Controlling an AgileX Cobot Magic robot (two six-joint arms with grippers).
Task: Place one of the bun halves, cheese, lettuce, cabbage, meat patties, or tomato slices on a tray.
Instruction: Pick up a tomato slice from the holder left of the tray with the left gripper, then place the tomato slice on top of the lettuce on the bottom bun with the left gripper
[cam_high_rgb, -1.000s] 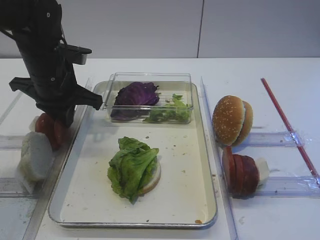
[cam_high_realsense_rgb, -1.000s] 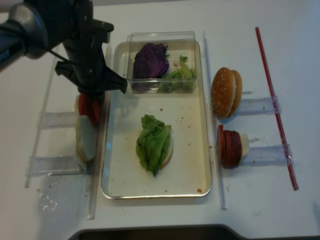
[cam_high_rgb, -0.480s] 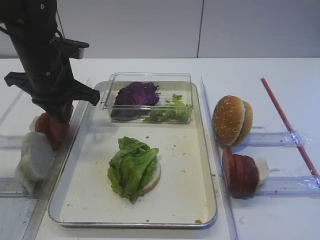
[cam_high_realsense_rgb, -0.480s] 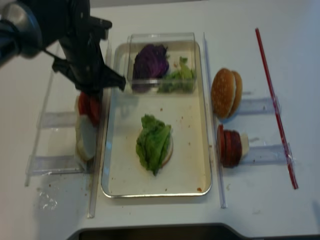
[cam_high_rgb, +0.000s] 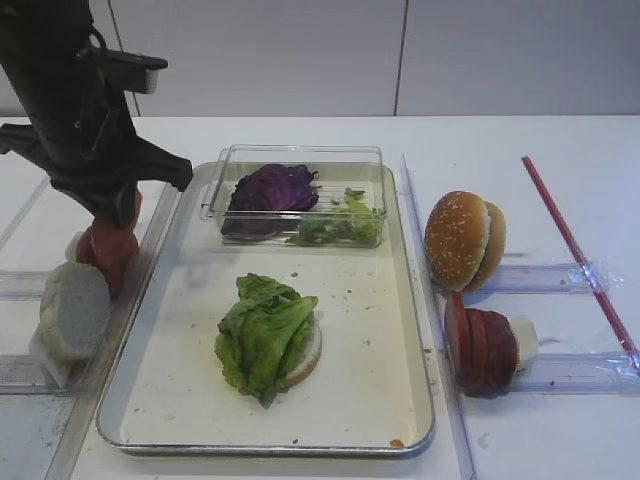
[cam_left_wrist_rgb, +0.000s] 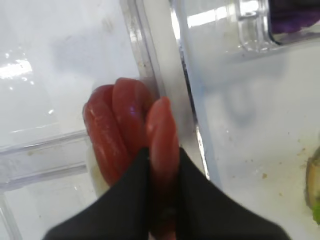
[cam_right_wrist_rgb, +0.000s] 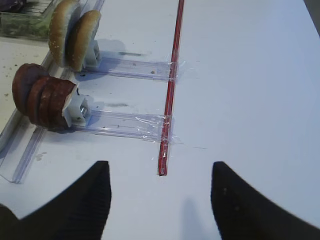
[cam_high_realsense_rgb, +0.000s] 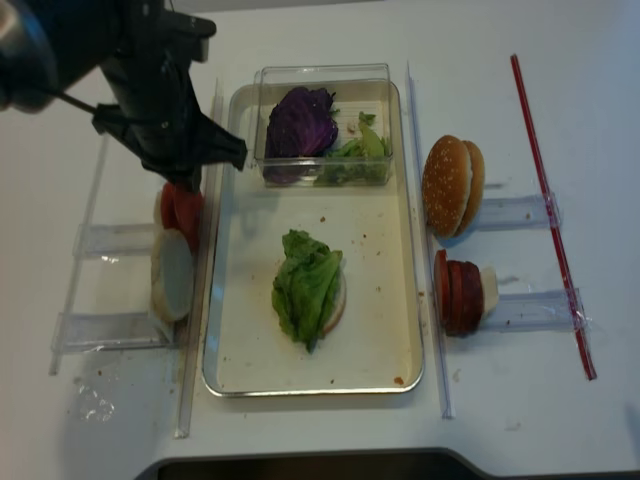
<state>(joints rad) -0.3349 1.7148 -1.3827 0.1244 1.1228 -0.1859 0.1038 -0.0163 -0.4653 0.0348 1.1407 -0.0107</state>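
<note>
Right gripper (cam_right_wrist_rgb: 157, 200): nearest the right wrist camera, spread wide over bare table, pinching nothing; a red stick (cam_right_wrist_rgb: 171, 85) runs off toward 12 o'clock between its fingers.
Meat patties (cam_high_rgb: 480, 345): on edge in a clear rail at the tray's 3 o'clock.
Bun halves (cam_high_rgb: 464, 240): sesame pair upright on the next rail back, at 12 o'clock from the patties; pale halves (cam_high_rgb: 70, 315) stand at the tray's 9 o'clock.
Tray (cam_high_rgb: 400, 300): centre of the table; one pale bun half lies on it under a lettuce (cam_high_rgb: 262, 335) leaf.
Left gripper (cam_left_wrist_rgb: 162, 197): pressed together on one tomato slice (cam_left_wrist_rgb: 162, 145), pinched on edge between the dark fingers (cam_left_wrist_rgb: 125, 200), beside the tray's left rim.
Tomato slices (cam_left_wrist_rgb: 112, 132): the rest of the row stands at 10 o'clock from the pinched slice, touching it.
Clear box (cam_high_rgb: 295, 160): at the tray's far end, 12 o'clock from the lettuce, holding purple cabbage (cam_high_rgb: 272, 190) and more green leaves.
</note>
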